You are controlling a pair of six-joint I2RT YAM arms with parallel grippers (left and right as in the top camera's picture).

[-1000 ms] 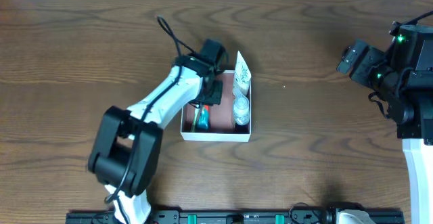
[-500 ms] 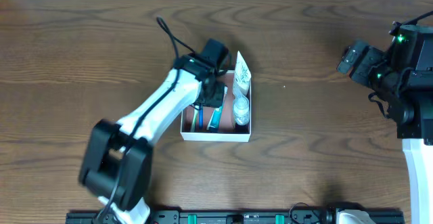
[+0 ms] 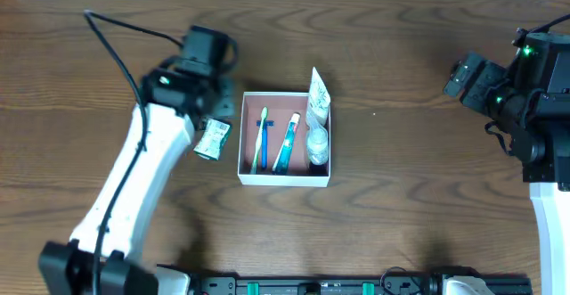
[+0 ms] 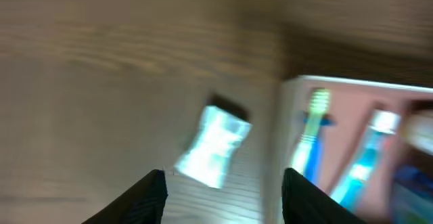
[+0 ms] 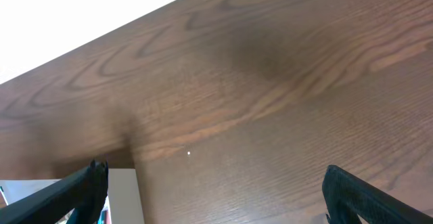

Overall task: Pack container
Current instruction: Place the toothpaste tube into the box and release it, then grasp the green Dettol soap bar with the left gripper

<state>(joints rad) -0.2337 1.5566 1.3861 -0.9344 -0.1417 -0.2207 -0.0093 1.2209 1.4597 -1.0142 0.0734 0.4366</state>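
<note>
The container (image 3: 284, 180) is a square white-walled box with a pinkish inside at the table's middle. It holds a green-and-white toothbrush, a blue razor, a teal tube (image 3: 287, 143), a white tube (image 3: 317, 96) and a small bottle (image 3: 317, 146). A small green packet (image 3: 212, 139) lies on the table just left of the box. My left gripper (image 3: 216, 108) is open and empty above the packet; the blurred left wrist view shows the packet (image 4: 213, 145) between and ahead of the fingers (image 4: 223, 190) and the box (image 4: 292, 116) to the right. My right gripper (image 5: 213, 190) is open and empty at the far right.
The right arm (image 3: 525, 90) stands at the table's right edge, well away from the box. Dark wooden table (image 3: 401, 188) surrounds the box. The box corner shows at the lower left of the right wrist view (image 5: 122, 190).
My left gripper has left the box and swung left and back over the green packet. The teal tube and toothbrush now lie uncovered in the box. The right arm has not moved.
</note>
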